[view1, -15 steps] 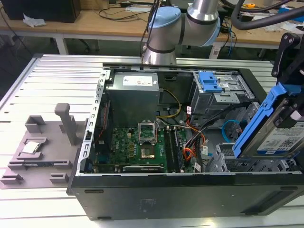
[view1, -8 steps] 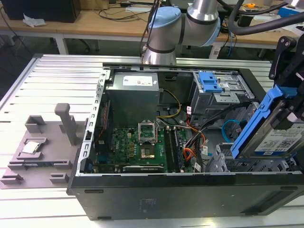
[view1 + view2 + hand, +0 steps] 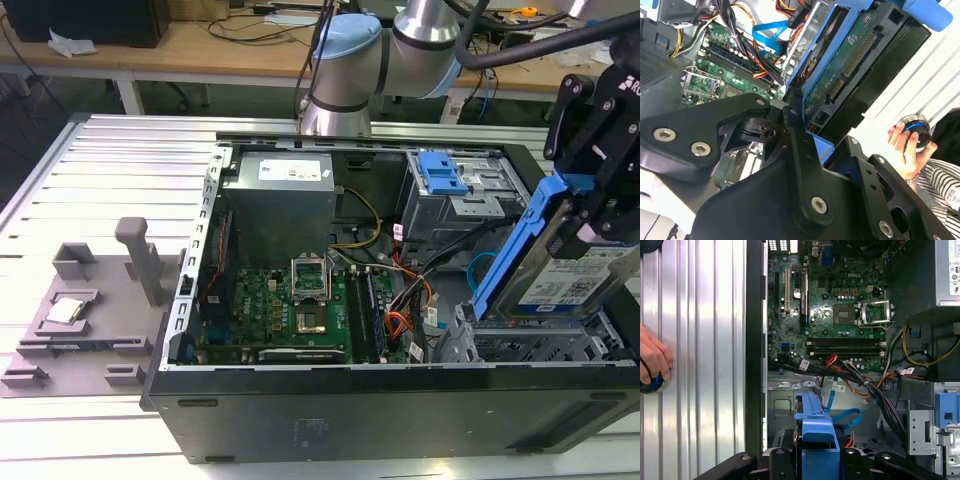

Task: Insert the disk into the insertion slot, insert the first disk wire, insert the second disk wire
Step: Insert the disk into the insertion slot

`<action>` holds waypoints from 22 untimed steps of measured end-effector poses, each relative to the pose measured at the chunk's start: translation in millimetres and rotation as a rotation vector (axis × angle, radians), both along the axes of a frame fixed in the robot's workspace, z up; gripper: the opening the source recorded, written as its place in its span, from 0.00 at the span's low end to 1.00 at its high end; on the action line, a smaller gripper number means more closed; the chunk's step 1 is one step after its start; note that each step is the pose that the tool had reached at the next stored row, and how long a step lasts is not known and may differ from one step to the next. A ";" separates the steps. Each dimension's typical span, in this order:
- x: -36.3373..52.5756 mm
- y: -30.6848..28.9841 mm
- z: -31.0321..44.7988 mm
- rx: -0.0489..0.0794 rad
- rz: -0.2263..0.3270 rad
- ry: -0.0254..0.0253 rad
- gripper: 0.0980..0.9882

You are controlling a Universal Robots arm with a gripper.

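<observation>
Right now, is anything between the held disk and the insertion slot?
Possibly: the gripper holds the disk tilted above the insertion slot, and in the first wrist view the light blue cable loops through the bay just beyond its leading edge.

Blue plastic frames the silver metal disk (image 3: 572, 278).

The disk (image 3: 578, 278) is showing silver metal and a white label inside a bright blue carrier, and the hand (image 3: 592, 222) gripping it is showing matte black. The second disk wire (image 3: 478, 272) is gleaming light blue, while the first disk wire (image 3: 399, 323) is showing red, orange and black. The insertion slot (image 3: 530, 347) is looking grey and perforated, the motherboard (image 3: 290, 310) green, and the counter (image 3: 110, 170) ribbed silver.
</observation>
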State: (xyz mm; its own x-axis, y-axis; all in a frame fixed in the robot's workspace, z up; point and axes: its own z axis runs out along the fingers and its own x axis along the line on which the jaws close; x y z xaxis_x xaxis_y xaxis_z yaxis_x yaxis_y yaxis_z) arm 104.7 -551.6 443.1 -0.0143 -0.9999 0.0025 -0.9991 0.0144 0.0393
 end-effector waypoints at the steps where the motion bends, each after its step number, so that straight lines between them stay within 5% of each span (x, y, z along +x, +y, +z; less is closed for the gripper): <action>1: -0.4 1.8 -1.4 0.000 0.000 0.0000 0.30; 22: -2.7 2.5 -36.7 0.000 0.001 0.0001 0.30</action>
State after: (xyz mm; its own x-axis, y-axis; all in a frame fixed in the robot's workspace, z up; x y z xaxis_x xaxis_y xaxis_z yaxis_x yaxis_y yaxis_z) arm 101.9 -549.0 406.5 -0.0136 -0.9999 0.0025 -0.9991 0.0137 0.0394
